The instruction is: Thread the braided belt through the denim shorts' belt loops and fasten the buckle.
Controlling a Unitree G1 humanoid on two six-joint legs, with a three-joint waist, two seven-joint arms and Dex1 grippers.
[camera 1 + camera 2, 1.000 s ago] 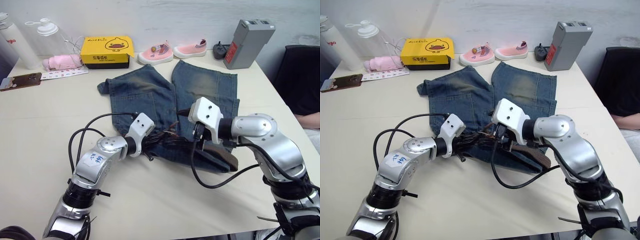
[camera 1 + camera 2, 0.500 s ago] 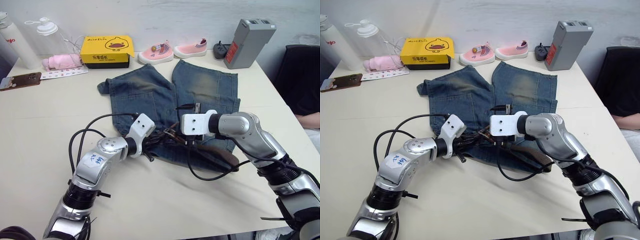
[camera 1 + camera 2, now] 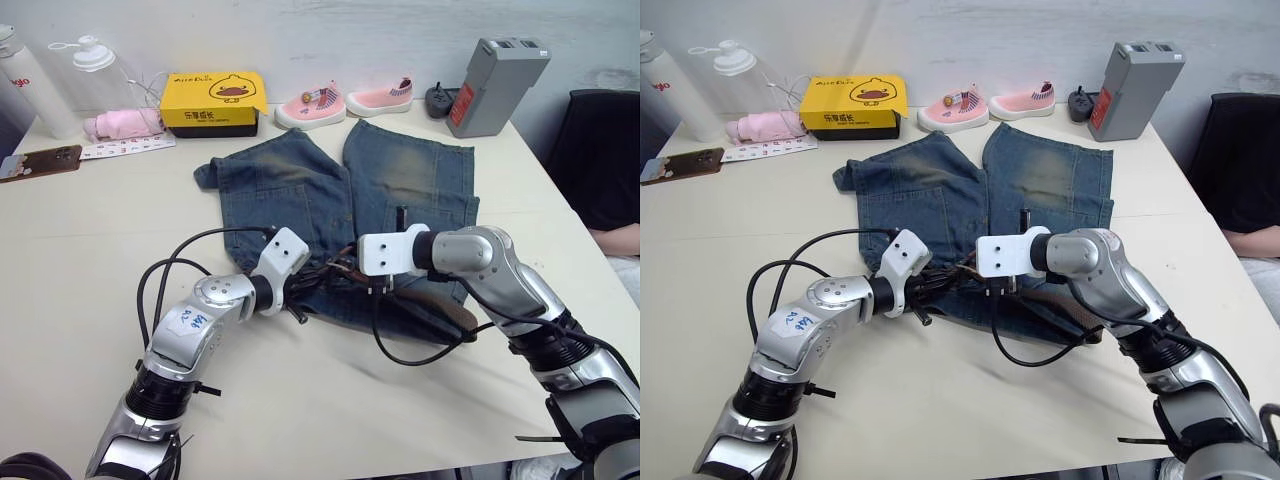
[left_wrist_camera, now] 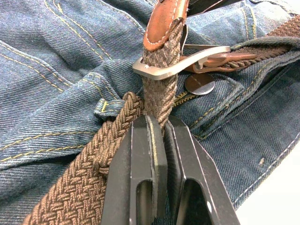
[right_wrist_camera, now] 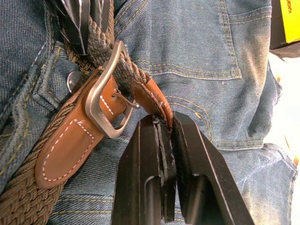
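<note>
- A pale desk (image 3: 70, 260) stands before a light wall and carries everything here.
- The denim shorts (image 3: 300, 190) lie flat near the middle of the desk, with the legs towards 12 o'clock and the waistband on the near side.
- The braided belt (image 4: 75, 187) runs along the waistband and passes under one of the belt loops (image 4: 104, 107).
- The buckle (image 5: 105, 93) lies on the waistband beside a metal button (image 4: 199, 83); the woven strap goes through its frame, and the tan leather tip (image 5: 152, 96) comes out on the other side.
- The left gripper (image 4: 159, 125) holds the woven strap just before the buckle, its fingers (image 4: 143, 154) pressed close on it.
- The right gripper (image 5: 161, 121) has its fingers (image 5: 187, 140) narrow, pinching the leather tip just past the buckle.
- In the head views the two grippers meet at the middle of the waistband, the left from 8 o'clock, the right from 3 o'clock.
- Beyond the shorts: a yellow box (image 3: 215, 100) at 11 o'clock, a pair of pink shoes (image 3: 345, 102) at 12 o'clock, and a grey device (image 3: 495, 85) at 1 o'clock.
- Two white bottles (image 3: 60, 75), a pink cloth (image 3: 125, 123) and a phone (image 3: 40, 162) are at 10 o'clock.
</note>
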